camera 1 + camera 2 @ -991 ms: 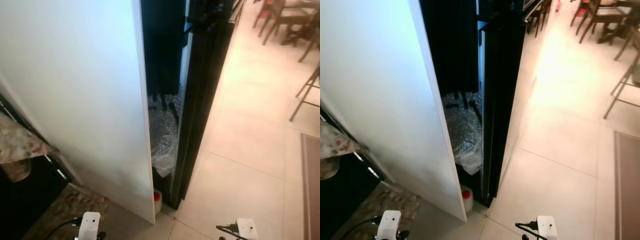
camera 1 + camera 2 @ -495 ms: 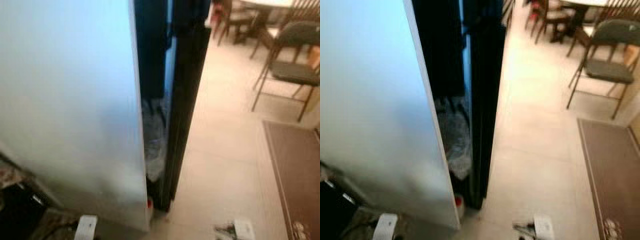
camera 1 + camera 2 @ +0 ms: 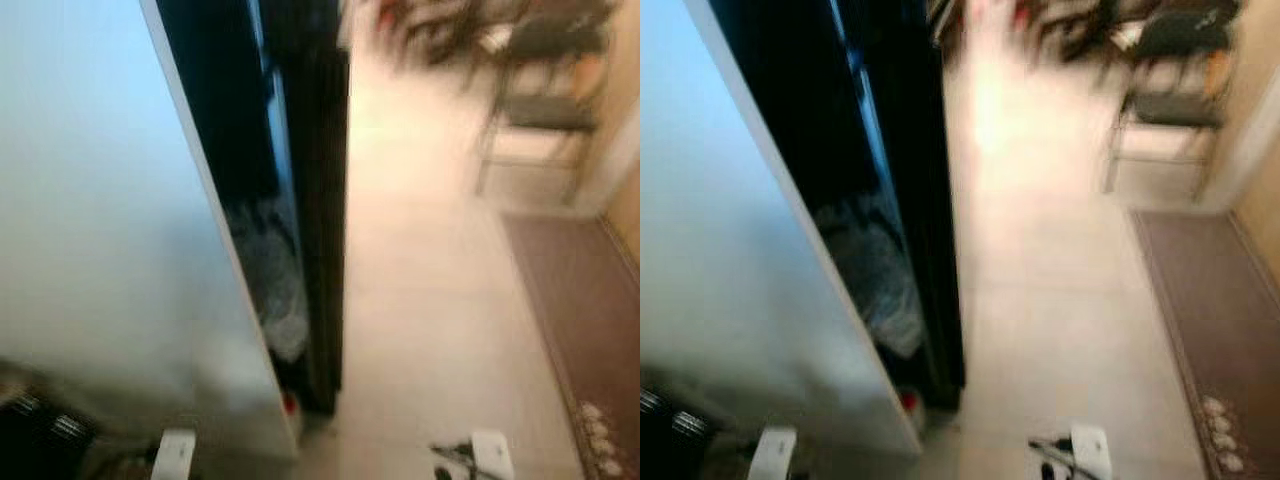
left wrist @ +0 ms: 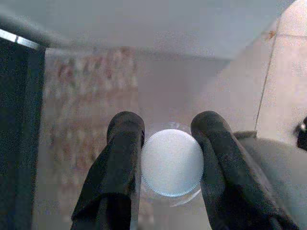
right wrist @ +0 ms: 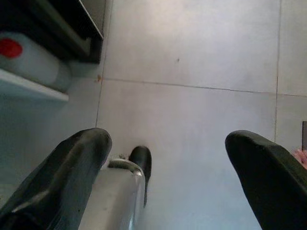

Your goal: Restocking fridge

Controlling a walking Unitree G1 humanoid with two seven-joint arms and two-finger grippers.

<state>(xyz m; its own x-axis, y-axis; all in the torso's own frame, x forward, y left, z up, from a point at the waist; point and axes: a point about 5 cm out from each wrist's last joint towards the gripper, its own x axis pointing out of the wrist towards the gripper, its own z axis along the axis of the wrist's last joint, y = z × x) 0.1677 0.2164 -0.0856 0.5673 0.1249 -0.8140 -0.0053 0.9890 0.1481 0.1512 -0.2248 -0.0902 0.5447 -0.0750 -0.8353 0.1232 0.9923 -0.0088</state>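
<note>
White-capped clear plastic bottle (image 4: pixel 172 163): clamped between the black fingers (image 4: pixel 120 158) of the left end effector (image 4: pixel 169 143), carried low above pale tiled floor (image 5: pixel 192 72). Right end effector (image 5: pixel 168 158): spread wide, holding nothing. Tall black fridge (image 3: pixel 315 200), beside a white panel (image 3: pixel 100 200) (head views blurred): near. Restocking judged early; bottle not yet shelved, approach and placement remaining.

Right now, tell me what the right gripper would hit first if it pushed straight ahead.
Most likely the tiled floor. The right gripper hangs open, pointing down at bare tile; nothing lies between its fingers. The white jug with a red cap sits off to one side, outside that line.
</note>
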